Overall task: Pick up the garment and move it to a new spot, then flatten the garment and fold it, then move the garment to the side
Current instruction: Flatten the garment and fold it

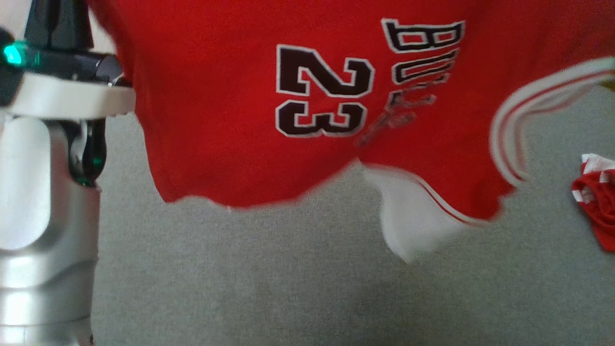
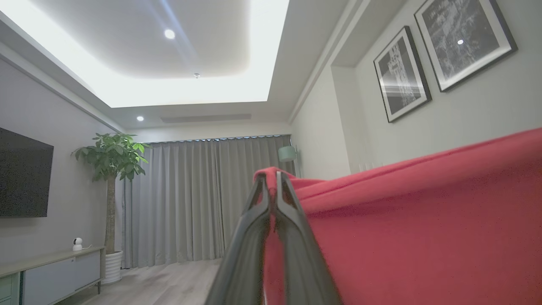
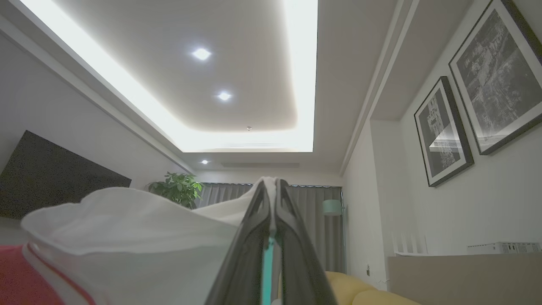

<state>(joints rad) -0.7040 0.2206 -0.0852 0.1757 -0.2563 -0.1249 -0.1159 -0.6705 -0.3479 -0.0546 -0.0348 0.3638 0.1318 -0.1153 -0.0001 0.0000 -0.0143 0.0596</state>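
Silver forearm (image 1: pixel 43 216) of the left arm stands closest to the head camera, just left of the garment (image 1: pixel 230 144), which hangs in the air, blurred, with a dark "23" and lettering on its red face. Beneath the garment lies a grey surface (image 1: pixel 288 298); well to the garment's right, a small red-and-white bundle (image 1: pixel 598 202) rests on it.

By the look of it, the first step is in hand: the garment is lifted and on its way to a new spot. The next move would call for lowering it with both held points kept apart, so it lands spread rather than bunched.

Only the wrist views give the grips. The left claw (image 2: pixel 273 178) is clenched on a fold of the garment's red edge, and the right claw (image 3: pixel 271 184) is pinched shut on its white panel (image 3: pixel 139 237). They also show the ceiling (image 3: pixel 237 63) above the garment and framed pictures (image 2: pixel 461 38) beyond it. Only the head view gives the landing surface.
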